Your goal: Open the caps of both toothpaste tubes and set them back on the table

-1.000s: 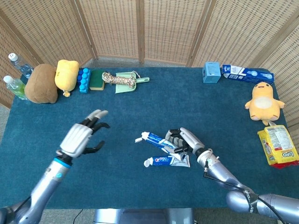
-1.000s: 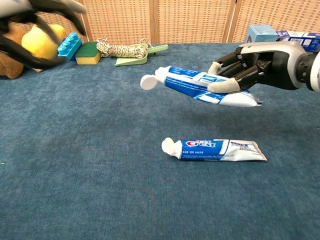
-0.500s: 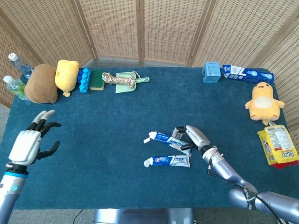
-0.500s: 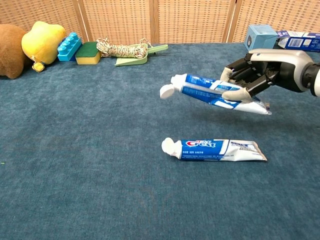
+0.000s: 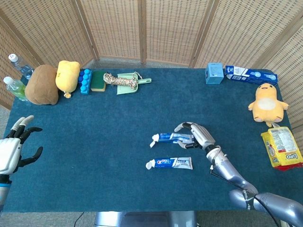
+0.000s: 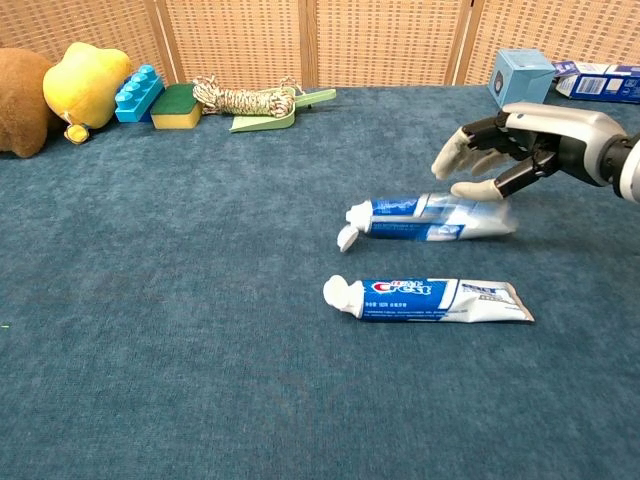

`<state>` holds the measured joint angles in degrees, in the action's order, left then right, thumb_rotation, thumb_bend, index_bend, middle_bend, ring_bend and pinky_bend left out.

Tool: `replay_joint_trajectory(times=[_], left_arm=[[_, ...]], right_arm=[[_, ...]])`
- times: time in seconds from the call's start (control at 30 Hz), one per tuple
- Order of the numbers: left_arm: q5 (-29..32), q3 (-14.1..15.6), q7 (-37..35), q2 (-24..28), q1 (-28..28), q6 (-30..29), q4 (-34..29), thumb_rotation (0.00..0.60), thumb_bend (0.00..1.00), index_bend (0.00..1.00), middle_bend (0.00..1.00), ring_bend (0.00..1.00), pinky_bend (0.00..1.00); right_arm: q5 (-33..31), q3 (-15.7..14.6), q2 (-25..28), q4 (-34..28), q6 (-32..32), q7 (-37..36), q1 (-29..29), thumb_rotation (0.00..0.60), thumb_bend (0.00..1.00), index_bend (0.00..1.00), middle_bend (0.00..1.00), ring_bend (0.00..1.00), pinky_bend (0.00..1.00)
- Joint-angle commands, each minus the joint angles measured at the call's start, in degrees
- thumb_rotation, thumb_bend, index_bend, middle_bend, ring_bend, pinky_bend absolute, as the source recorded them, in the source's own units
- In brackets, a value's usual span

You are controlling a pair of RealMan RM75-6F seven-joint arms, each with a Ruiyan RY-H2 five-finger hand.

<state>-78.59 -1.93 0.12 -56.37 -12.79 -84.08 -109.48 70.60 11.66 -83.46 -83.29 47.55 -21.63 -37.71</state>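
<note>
Two blue-and-white toothpaste tubes lie side by side on the blue cloth, caps pointing left. The far tube [image 5: 173,137] [image 6: 430,218] rests flat with its white flip cap [image 6: 348,237] hanging open. The near tube [image 5: 169,163] [image 6: 430,298] also shows its cap [image 6: 340,293] flipped open. My right hand [image 5: 199,135] [image 6: 520,150] hovers just over the far tube's tail end with fingers spread, holding nothing. My left hand [image 5: 12,151] is at the table's left edge, fingers apart and empty, and only the head view shows it.
Along the back left stand bottles [image 5: 14,82], a brown plush [image 5: 41,85], a yellow plush [image 5: 67,75], blue blocks [image 5: 85,80], a sponge [image 5: 98,80], a rope [image 5: 118,80] and a green dustpan [image 5: 135,81]. Back right: a blue box [image 5: 214,73], a carton [image 5: 251,74], a duck plush [image 5: 267,101], a snack bag [image 5: 282,147].
My right hand lowered the far tube onto the cloth and let go of it, fingers now apart. My left hand drew back to the table's left edge.
</note>
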Motion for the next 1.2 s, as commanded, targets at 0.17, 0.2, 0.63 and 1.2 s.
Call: replay_joint_trajectory(times=[0.17,0.2,0.63,1.2], left_arm=[[-0.27,-0.44,-0.17,0.37,1.31,-0.8,0.09,0.6,0.33,0.26,0.09,0.04,0.28],[-0.33,-0.39,-0.19,0.37,1.63,-0.95,0.09,0.6,0.33,0.26,0.09,0.04,0.27],[-0.29,1.57,-1.11,-0.37,5.36,-1.06,2.77,0.6,0.33,0.25,0.08,0.0,0.14],[-0.68,3.16,1.06,-2.42,10.11,-3.37,4.78,0.6,0.27,0.24,0.09,0.01,0.09]], right_arm=[[0.75,0.15,1.29,-0.36,2.25,-1.09,1.51,0.413,0.29,0.23,0.24,0.09,0.17],[0.94,0.25,1.65,-0.5,3.25,-1.42,2.09,0.412,0.29,0.23,0.24,0.09,0.17],[6.77,-1.2,4.52,-1.56,20.64,5.34,10.25,0.459,0.29,0.24,0.23,0.07,0.17],[10.19,-7.08,8.9,-9.77,35.35,32.09,20.67,0.555,0.3,0.27,0.24,0.07,0.17]])
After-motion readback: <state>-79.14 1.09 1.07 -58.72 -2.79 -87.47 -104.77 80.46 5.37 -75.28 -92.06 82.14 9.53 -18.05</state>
